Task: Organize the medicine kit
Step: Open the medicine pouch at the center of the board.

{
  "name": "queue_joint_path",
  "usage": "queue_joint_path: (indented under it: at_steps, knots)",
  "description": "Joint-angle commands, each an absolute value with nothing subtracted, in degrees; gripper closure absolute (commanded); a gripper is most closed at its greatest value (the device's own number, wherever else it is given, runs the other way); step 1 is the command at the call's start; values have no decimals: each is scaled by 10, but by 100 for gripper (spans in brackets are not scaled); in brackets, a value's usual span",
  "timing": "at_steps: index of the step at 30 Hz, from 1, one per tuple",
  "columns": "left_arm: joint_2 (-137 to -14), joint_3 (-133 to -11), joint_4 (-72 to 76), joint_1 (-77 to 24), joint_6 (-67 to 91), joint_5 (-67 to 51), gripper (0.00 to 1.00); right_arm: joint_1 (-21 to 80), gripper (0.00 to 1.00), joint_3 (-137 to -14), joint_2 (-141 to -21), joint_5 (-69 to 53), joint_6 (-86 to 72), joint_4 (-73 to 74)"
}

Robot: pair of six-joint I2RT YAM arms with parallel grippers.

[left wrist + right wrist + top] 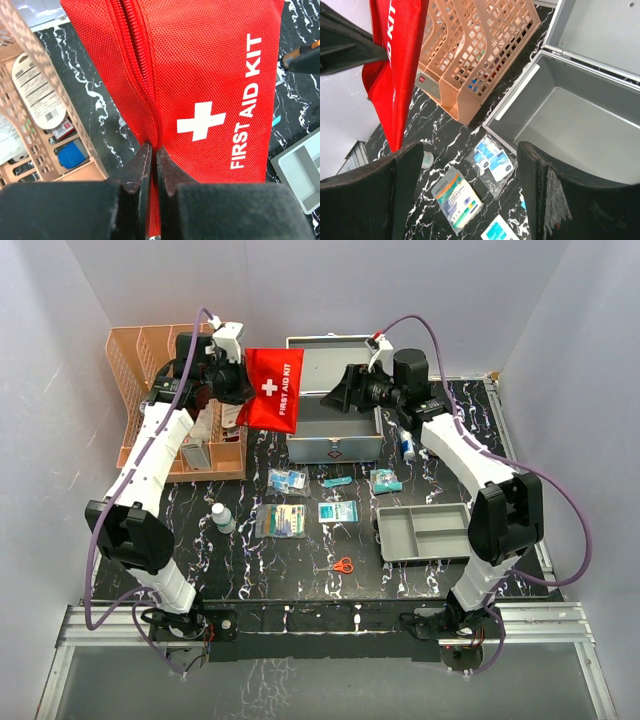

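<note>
Down at the near edge of the black marbled table (250, 585), orange-handled scissors (342, 565) lie alone, with the grey divided tray (425, 532) off toward the near right corner. A small capped bottle (223, 518) stands left of a loose spread of sealed packets (280, 521) at mid-table, their print too small to read. Behind them, at the middle of the far edge, sits the medicine kit (335, 448), lid thrown back; the right arm covers its right end, and the wrist view cuts off its grey inside at the frame edge. The right gripper (470, 150) hangs above the kit's middle, jaws spread wide, gripping nothing. Just left of it the left gripper (153, 152) is clamped tight on the zipper edge of the red first-aid pouch (272, 388), which hangs in the air and hides those fingertips from above. In the far left corner stands the peach lattice basket (140, 360), contents plainly seen through the open top.
</note>
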State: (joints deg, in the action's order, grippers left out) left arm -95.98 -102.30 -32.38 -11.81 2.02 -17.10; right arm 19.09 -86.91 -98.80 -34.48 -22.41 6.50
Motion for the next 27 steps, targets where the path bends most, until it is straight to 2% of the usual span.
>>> queue_joint_path:
  at_steps: [1, 10, 16, 22, 27]
  knots:
    - [-963, -1050, -313, -143, 28, -163, 100, 205, 26, -923, -1011, -359, -261, -24]
    - [-970, -1047, -304, -155, 36, -176, 100, 229, 25, -1004, -1074, -380, -285, -46]
    - [-972, -1046, -292, -155, 37, -181, 100, 240, 25, -1001, -1079, -386, -299, -61]
    - [-969, -1037, -274, -157, 59, -202, 100, 244, 38, -991, -1092, -397, -324, -86]
    - [-958, -1026, -258, -162, 66, -212, 100, 246, 54, -979, -1103, -400, -337, -100]
